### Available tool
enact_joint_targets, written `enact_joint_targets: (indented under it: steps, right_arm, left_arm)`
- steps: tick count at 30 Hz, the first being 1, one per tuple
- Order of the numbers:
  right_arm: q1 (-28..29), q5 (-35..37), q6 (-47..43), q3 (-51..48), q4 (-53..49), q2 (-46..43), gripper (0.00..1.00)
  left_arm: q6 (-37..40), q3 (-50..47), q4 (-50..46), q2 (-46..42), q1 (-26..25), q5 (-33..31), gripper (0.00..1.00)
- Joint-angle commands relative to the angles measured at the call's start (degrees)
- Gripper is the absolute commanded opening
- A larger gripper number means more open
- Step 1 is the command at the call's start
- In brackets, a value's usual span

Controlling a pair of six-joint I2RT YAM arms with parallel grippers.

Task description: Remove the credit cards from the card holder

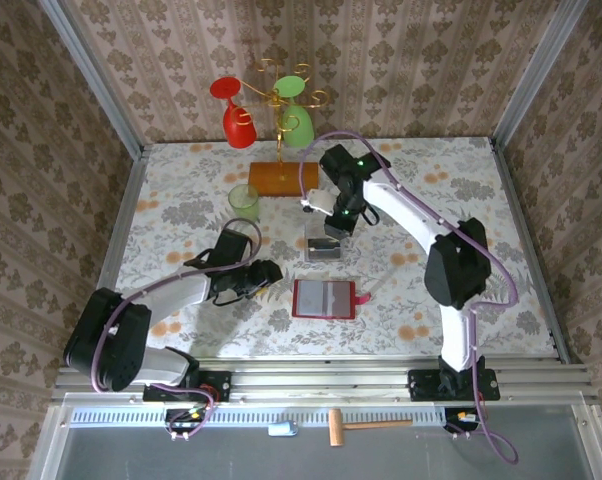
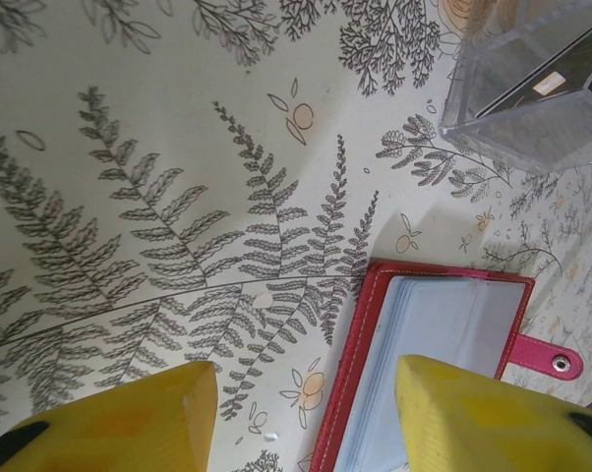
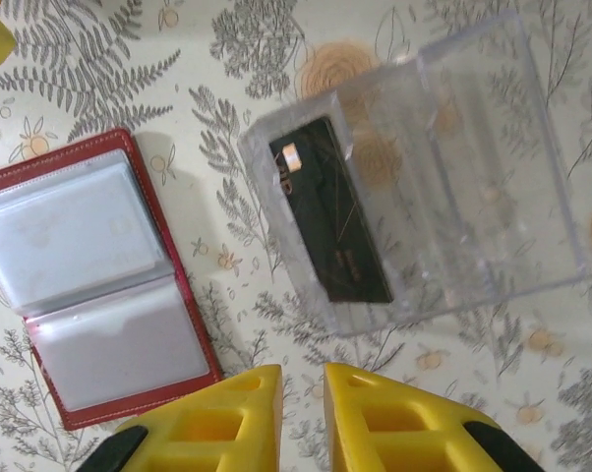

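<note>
The red card holder [image 1: 323, 298] lies open and flat on the table; its greyish pockets [image 3: 80, 285] look empty. One dark credit card [image 3: 330, 211] lies inside a clear plastic box [image 1: 324, 243]. My right gripper [image 3: 302, 374] hovers over the right side of that box, its jaws a narrow gap apart with nothing between them. Just left of the holder is my left gripper [image 2: 304, 374], open about halfway over bare tablecloth. The holder's red edge [image 2: 360, 364] lies under the gap near its right finger. The holder's closing tab [image 2: 547, 359] points away to the right.
A wooden-based rack [image 1: 281, 175] with a red glass [image 1: 236, 120] and a green glass [image 1: 296, 120] stands at the back. A green cup [image 1: 244, 203] is left of the clear box. A small hammer [image 1: 361, 427] lies below the table's front rail.
</note>
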Motion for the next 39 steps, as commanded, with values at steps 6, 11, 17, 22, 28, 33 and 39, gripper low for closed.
enact_joint_targets:
  steps: [6, 11, 17, 22, 28, 33, 39]
  right_arm:
    - [1.8, -0.8, 20.6, -19.8, 17.6, -12.5, 0.18]
    - [2.3, 1.3, 34.0, -29.9, 24.7, -18.3, 0.18]
    - [3.3, 1.5, 50.6, -38.6, 31.1, -22.8, 0.16]
    - [4.1, -1.9, 61.0, -44.4, 36.1, -25.6, 0.16]
    - [4.7, -5.7, 70.1, -47.9, 38.1, -26.4, 0.16]
    - [5.0, -7.9, 72.8, -50.2, 39.3, -26.3, 0.16]
    - [5.7, -10.8, 74.7, -51.7, 42.3, -24.4, 0.16]
  left_arm:
    - [-0.9, 3.8, 2.5, 3.7, -2.5, 0.4, 0.51]
    - [-1.2, 4.2, 3.8, 4.6, -4.2, 0.2, 0.49]
    - [-3.0, 3.3, 6.4, 5.3, -5.4, 1.2, 0.41]
    - [-4.3, 1.8, 7.5, 4.8, -6.5, 2.6, 0.34]
    - [-6.4, -0.5, 9.5, 4.5, -8.0, 4.0, 0.26]
    - [-7.5, -2.2, 9.8, 4.6, -9.3, 4.0, 0.20]
    - [-7.7, -2.7, 10.9, 4.8, -9.7, 4.6, 0.15]
